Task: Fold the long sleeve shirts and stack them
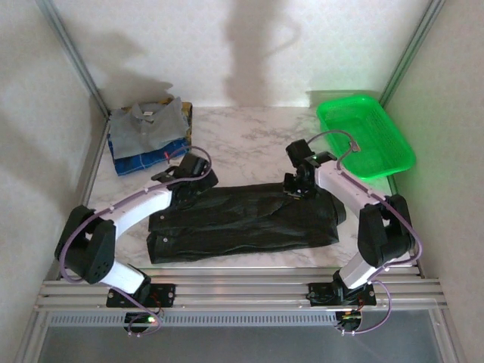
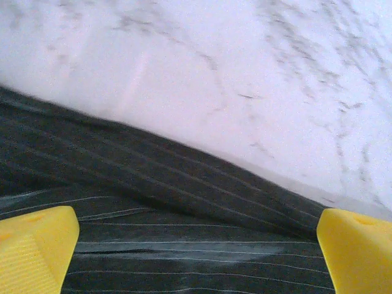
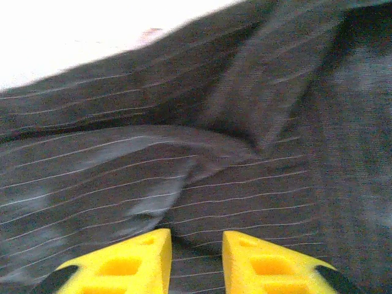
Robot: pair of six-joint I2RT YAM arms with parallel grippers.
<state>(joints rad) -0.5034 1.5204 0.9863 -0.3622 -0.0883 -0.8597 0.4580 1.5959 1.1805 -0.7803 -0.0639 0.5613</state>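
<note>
Top external view: nearest the arm bases, the dark striped shirt (image 1: 242, 223) lies folded into a long band across the middle of the bench (image 1: 249, 132). The left pincer (image 2: 197, 220) is over the left part of its back edge, fingers spread wide with nothing between them. The right pincer (image 3: 196, 236) is low over the shirt's far right part, fingers close together above a fold; I cannot tell whether cloth is pinched. Farther back, the grey-blue shirt (image 1: 155, 121) rests folded on a blue plaid garment (image 1: 140, 160) at far left, and a green basket (image 1: 367, 136) stands far right.
</note>
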